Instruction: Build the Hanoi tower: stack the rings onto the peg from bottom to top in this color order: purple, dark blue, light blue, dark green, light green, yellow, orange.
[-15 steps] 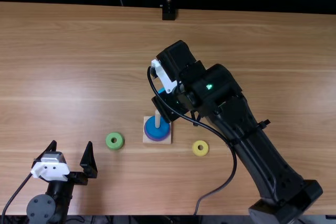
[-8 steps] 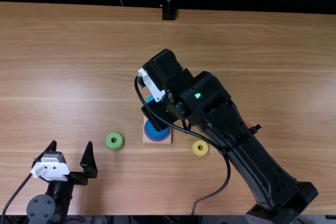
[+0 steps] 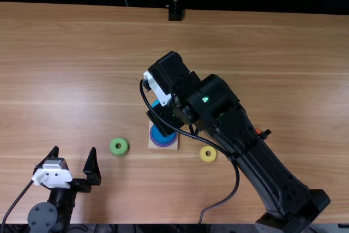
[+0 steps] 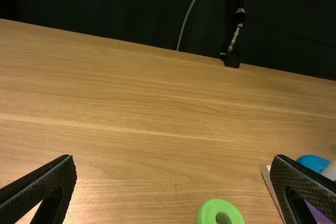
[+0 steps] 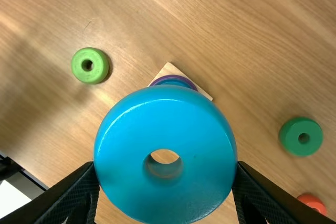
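From where I stood, the right arm (image 3: 262, 156) slanted up from the lower right of the top view, its pincer (image 3: 164, 119) near the middle of the frame. That pincer had hold of the light blue ring (image 5: 118, 156), one finger against each side. A sliver of the same ring peeked out by the white bracket (image 3: 157, 88), at the upper left of the wooden base (image 3: 152, 147). A black cable (image 3: 237, 181) looped along that arm and down to the desk's near edge.

The base lay on the desk (image 3: 65, 75) a little below the centre of the frame, with the purple ring (image 3: 162, 145) at the bottom and the dark blue ring (image 3: 159, 136) on top of it. The pale peg (image 4: 331, 171) showed in the left wrist view.

The light green ring (image 3: 114, 147) sat lower left of the base, the yellow ring (image 3: 203, 155) to its lower right. Over right of centre, a bit of the orange ring (image 3: 258, 131) poked out beside the arm; the right wrist view had the dark green ring (image 5: 294, 140) lying near it.

Down in the lower left corner, the left pincer (image 3: 75, 149) stood wide apart with nothing between its fingers.
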You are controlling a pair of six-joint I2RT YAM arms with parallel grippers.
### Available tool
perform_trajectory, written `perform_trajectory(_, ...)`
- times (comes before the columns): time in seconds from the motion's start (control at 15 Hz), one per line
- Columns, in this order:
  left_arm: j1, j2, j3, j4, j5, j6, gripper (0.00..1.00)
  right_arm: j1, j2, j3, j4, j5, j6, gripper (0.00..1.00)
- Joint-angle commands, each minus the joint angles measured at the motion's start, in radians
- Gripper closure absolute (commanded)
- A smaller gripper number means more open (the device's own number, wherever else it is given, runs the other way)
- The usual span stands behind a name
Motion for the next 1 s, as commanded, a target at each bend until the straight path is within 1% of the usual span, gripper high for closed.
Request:
perform_trajectory(0.0, 0.004, -0.012, -0.050, -0.014, 0.020, 0.008, 0.00, -0.002, -0.023, 0.008, 0.001, -0.023, 0.006, 1.00)
perform_trajectory(0.4, 0.004, -0.012, -0.050, -0.014, 0.020, 0.008, 0.00, -0.002, -0.018, -0.008, 0.001, -0.026, 0.004, 1.00)
perform_trajectory(0.73, 0.004, -0.012, -0.050, -0.014, 0.020, 0.008, 0.00, -0.006, -0.018, -0.046, 0.001, -0.025, -0.005, 1.00)
perform_trajectory(0.87, 0.004, -0.012, -0.050, -0.014, 0.020, 0.008, 0.00, -0.006, -0.018, -0.046, 0.001, -0.047, -0.005, 1.00)
perform_trajectory(0.93, 0.004, -0.012, -0.050, -0.014, 0.020, 0.008, 0.00, -0.006, -0.018, -0.046, 0.001, -0.049, -0.005, 1.00)
